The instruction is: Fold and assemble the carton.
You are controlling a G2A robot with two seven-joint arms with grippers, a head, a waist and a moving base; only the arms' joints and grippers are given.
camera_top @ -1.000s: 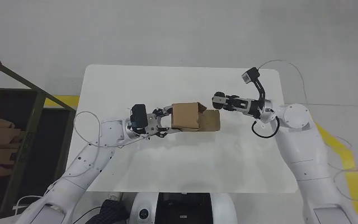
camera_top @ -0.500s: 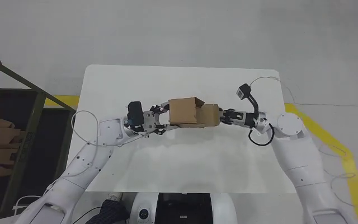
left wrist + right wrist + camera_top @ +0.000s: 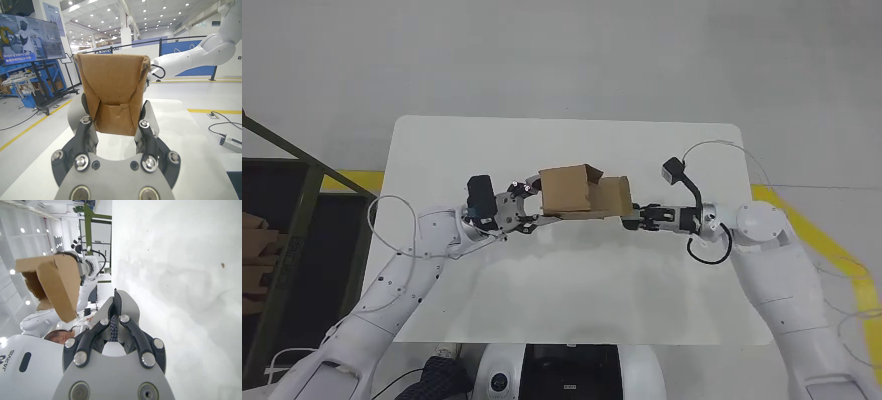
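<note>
The brown carton is held off the white table near its middle, with a loose flap sticking out toward the right arm. My left gripper is shut on the carton's left end; in the left wrist view its fingers clamp both side walls of the carton, whose folded bottom faces the camera. My right gripper is shut with nothing in it, just beside the flap's near edge. In the right wrist view the closed fingertips lie close to the carton.
A dark bin holding flat cardboard stands on the floor left of the table. Bare table surface lies on all sides of the carton.
The left gripper has lifted and tilted the carton slightly away from the robot. The right gripper has moved down beside the flap's right end, turning a little.
</note>
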